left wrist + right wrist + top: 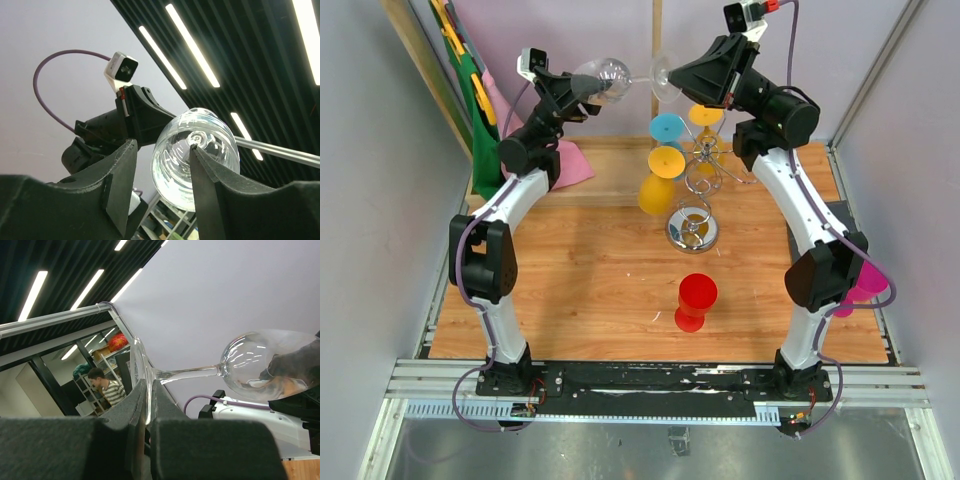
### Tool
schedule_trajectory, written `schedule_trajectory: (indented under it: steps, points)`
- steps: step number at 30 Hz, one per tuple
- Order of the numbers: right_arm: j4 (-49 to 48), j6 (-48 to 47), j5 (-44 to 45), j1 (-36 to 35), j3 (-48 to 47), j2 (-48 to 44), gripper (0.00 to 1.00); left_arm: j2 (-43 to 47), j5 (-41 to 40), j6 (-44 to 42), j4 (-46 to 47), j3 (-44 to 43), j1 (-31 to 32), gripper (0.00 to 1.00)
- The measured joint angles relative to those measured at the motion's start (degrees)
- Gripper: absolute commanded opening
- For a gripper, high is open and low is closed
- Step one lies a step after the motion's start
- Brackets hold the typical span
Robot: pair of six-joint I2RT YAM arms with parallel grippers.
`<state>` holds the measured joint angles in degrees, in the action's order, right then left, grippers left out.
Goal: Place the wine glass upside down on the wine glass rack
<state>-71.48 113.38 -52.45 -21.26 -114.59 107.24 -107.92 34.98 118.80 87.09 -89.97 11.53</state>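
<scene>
The clear wine glass lies on its side high above the table, held between my two arms. My right gripper is shut on the glass's round foot, which is pinched thin between its fingers. The stem runs out to the bowl. My left gripper is open around the bowl's wall: its right finger is inside the bowl and a gap shows at its left finger. The chrome wine glass rack stands below on its mirrored base.
Blue, yellow and orange glasses hang upside down on the rack. A red glass stands on the wooden table in front. A pink glass sits by the right arm. Green and pink cloths lie at the back left.
</scene>
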Motion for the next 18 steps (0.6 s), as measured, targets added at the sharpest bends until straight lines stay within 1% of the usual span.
schedule_trajectory:
  steps: [3, 9, 14, 18]
  points:
    - [0.0, 0.0, 0.0, 0.0, -0.1, 0.0, 0.01, 0.0, 0.0, 0.0, 0.0, 0.2, 0.0, 0.55]
    - [-0.2, 0.0, 0.0, 0.8, -0.2, -0.1, 0.01, 0.3, 0.0, 0.0, 0.0, 2.3, -0.2, 0.55]
    - [-0.2, -0.4, 0.5, 3.7, 1.8, -2.3, 0.01, 0.6, 0.0, 0.0, 0.0, 5.4, -0.7, 0.54]
    - [-0.2, -1.3, 0.9, 7.6, 4.0, -5.6, 0.01, 0.7, 0.0, 0.0, 0.0, 7.2, -1.2, 0.53]
